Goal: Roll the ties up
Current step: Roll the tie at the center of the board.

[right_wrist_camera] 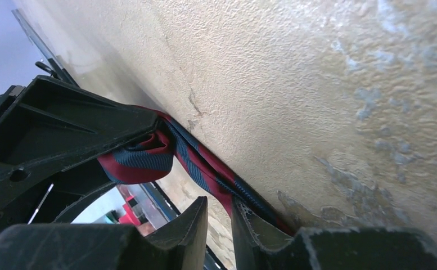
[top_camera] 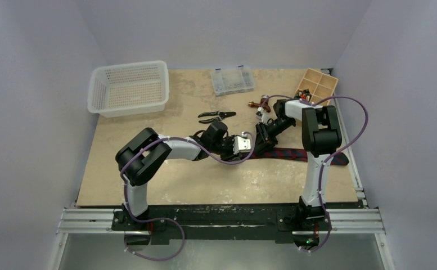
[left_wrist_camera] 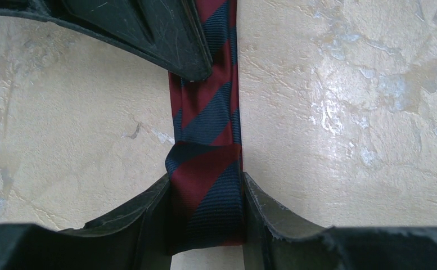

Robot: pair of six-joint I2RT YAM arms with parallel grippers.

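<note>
One tie, navy with dark red stripes, lies as a flat strip across the table toward the right edge. Its left end is folded over, and my left gripper is shut on that fold, one finger against each edge. In the top view the left gripper sits at the strip's left end, with my right gripper just to the right of it. The right gripper hovers low over the tie. Its fingers stand a narrow gap apart with nothing between them, and the strip passes by its right fingertip.
A white mesh basket stands at the back left. A clear plastic box and a wooden compartment box are at the back. Black-handled pliers and a small red-brown tool lie behind the grippers.
</note>
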